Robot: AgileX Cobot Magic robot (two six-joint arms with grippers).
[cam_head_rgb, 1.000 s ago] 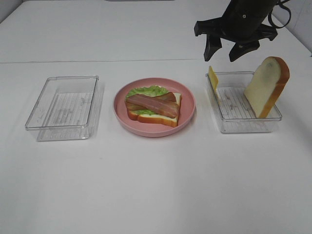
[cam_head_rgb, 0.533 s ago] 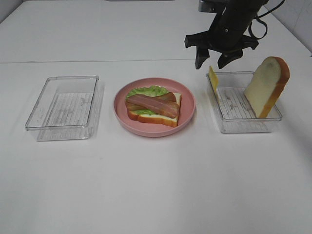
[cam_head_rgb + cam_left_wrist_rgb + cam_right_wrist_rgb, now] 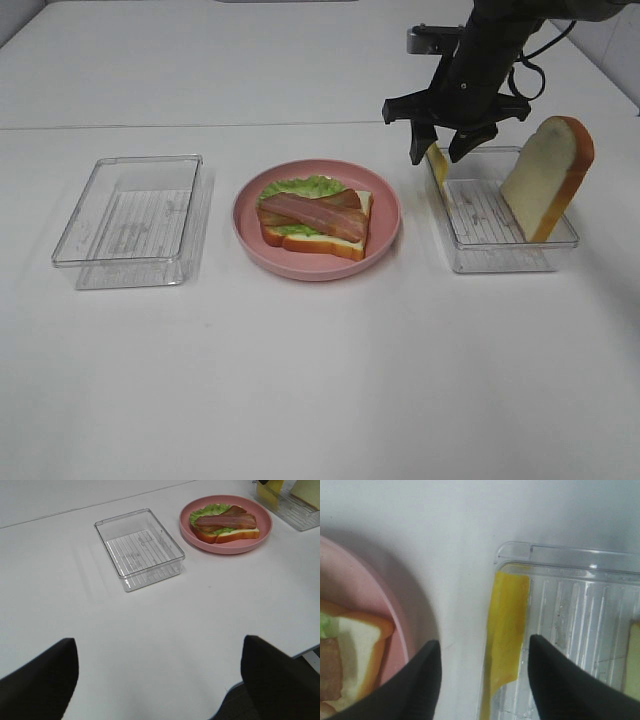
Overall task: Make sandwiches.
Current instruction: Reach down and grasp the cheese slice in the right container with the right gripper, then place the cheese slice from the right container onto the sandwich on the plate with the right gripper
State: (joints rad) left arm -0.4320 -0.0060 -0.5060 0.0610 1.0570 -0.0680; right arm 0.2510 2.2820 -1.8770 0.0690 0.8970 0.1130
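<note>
L pincer: jaws wide apart, empty, over the bare white table near its front edge. It does not show in the high view.

Clear plastic rectangular tray sits twd the table's left edge, ridged floor showing.

Round pink plate is mid-table, well apart from both trays. On it lies the part-built sandwich. A white bread slice w/ orange-brown crust lies flat at the bottom. A green lettuce leaf lies over it, sticking out twd the table's back edge. Reddish-brown bacon strips are the top layer.

R pincer points down at the left-hand wall of the second clear tray, which sits twd the table's right edge. Its jaws are parted, one each side of the thin yellow cheese square, w/ a gap on both sides, so it grips nothing. The cheese stands on edge inside the tray, leaning agst that wall.

The second white bread slice stands tilted at the tray's right end, crust edge up.
</note>
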